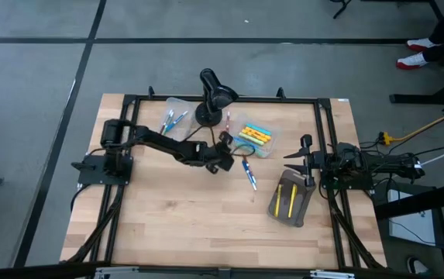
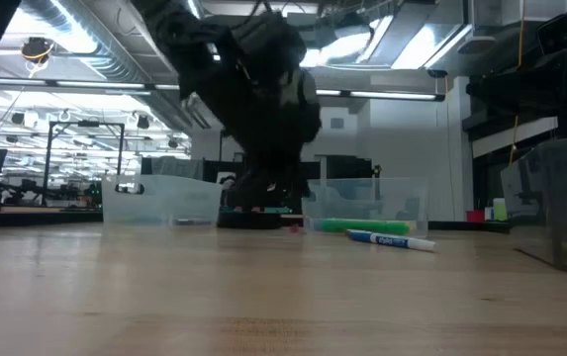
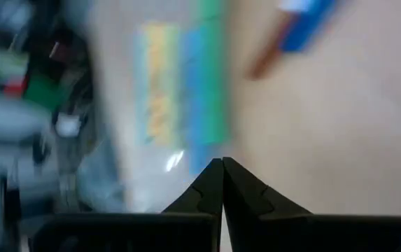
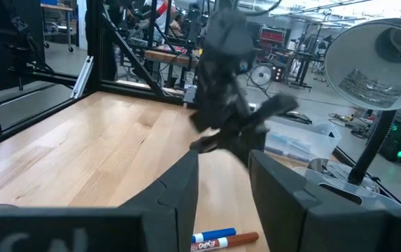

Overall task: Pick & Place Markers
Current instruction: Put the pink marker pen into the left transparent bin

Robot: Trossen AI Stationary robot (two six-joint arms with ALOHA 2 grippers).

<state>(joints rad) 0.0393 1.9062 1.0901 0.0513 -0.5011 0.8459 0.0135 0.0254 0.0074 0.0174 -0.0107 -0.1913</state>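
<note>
Printing can be made out on the white barrel of a blue-capped marker (image 2: pixel 392 239) lying on the wooden table (image 1: pixel 175 217), but the words cannot be read; "EXPO" is legible on a brown-capped marker. The left gripper (image 1: pixel 223 160) is seen reaching over the middle of the table, its fingers (image 3: pixel 222 183) pressed together with nothing between them, just beside a clear tray (image 1: pixel 257 138) in which yellow, blue and green markers (image 1: pixel 254 135) are laid side by side. A blue marker (image 1: pixel 249 173) is seen loose on the table near that gripper. More markers are held in a second clear tray (image 1: pixel 177 115) beside the black desk lamp (image 1: pixel 212 97). The right gripper (image 1: pixel 304 159) is parked at the right side, its fingers (image 4: pixel 179 183) set apart and empty, above a grey bin (image 1: pixel 291 198) in which yellow markers lie.
</note>
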